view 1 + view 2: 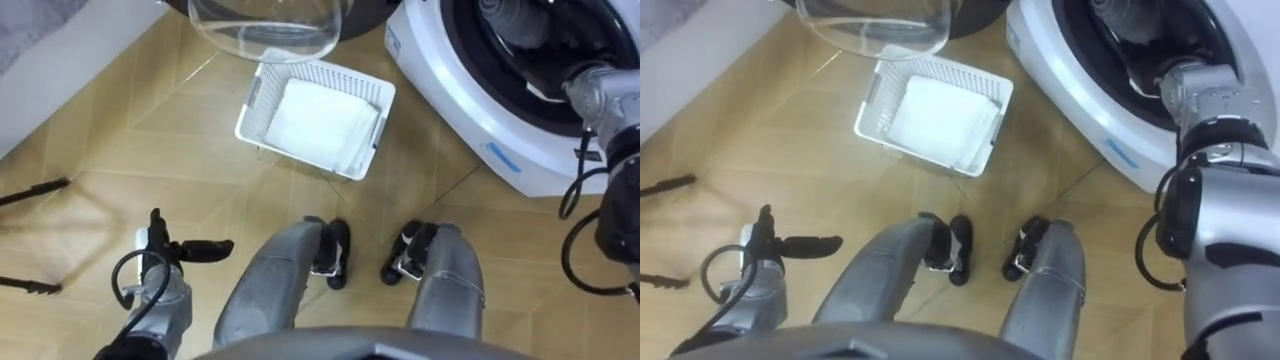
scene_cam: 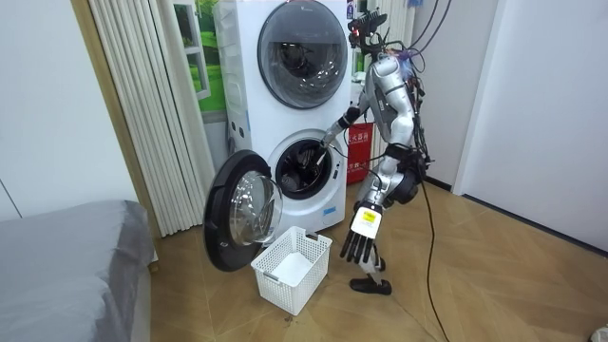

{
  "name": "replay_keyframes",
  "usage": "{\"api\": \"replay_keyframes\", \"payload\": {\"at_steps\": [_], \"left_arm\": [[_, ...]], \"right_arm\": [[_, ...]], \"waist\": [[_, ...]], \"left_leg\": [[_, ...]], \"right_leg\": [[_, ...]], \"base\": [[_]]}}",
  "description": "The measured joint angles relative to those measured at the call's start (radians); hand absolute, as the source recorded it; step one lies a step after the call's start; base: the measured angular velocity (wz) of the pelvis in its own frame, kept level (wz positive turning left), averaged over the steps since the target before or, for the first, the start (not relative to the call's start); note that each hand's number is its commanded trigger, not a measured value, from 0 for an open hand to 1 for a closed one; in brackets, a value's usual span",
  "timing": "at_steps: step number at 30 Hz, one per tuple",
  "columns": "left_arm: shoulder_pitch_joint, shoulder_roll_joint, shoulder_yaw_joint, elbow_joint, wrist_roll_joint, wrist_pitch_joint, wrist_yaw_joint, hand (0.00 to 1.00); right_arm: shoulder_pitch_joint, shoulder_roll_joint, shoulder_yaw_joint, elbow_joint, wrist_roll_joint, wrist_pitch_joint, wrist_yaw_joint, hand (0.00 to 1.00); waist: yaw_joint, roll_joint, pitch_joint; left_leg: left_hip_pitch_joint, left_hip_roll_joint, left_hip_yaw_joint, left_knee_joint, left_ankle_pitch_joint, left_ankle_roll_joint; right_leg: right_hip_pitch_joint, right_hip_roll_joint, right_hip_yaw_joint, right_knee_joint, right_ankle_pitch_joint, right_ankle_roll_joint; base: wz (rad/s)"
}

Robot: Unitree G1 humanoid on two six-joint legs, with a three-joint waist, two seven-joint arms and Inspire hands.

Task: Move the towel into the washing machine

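I stand at the front-loading washing machine (image 1: pixel 470 110), whose drum opening (image 2: pixel 306 166) is dark. My right arm (image 1: pixel 600 95) reaches into the opening, and its hand is hidden inside. A grey mass (image 1: pixel 515 22) shows in the drum by the wrist; I cannot tell towel from hand there. My left hand (image 1: pixel 190 248) hangs at my side over the floor, open with straight fingers and nothing in it. In front of my feet a white mesh basket (image 1: pixel 248 112) sits on the floor with a flat white layer (image 1: pixel 320 118) inside.
The round glass door (image 1: pixel 265 25) stands swung open to the machine's left, above the basket. A second machine (image 2: pixel 302 47) is stacked on top. A grey bed (image 2: pixel 66 266) and a curtain (image 2: pixel 142 104) stand on the room view's left. Wooden floor surrounds me.
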Motion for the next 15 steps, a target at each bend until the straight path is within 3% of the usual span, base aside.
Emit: {"api": "replay_keyframes", "payload": {"at_steps": [6,12,15], "left_arm": [[0.002,0.003,0.003,0.081,0.0,0.003,-0.037,0.0],[-0.004,0.01,0.037,0.133,0.039,0.001,-0.074,0.0],[0.003,0.022,0.061,0.164,0.039,-0.002,-0.09,0.0]], "right_arm": [[0.073,0.006,-0.002,-0.001,0.008,-0.006,0.012,0.0],[0.209,0.015,-0.015,-0.035,0.007,-0.038,0.108,0.0],[0.294,0.031,-0.015,-0.046,0.004,-0.063,0.177,0.0]], "waist": [[0.001,0.004,0.0017],[0.004,0.004,0.0018],[0.01,0.007,0.0026]], "left_leg": [[0.078,0.002,-0.028,-0.064,0.001,0.002],[0.156,0.01,-0.028,-0.13,0.002,0.004],[0.214,0.025,-0.034,-0.181,0.004,0.0]], "right_leg": [[0.097,0.022,-0.03,-0.083,0.01,0.019],[0.187,0.037,-0.053,-0.146,0.014,0.031],[0.258,0.075,-0.051,-0.219,0.022,0.044]], "base": [[0.02],[0.15],[0.04]]}}
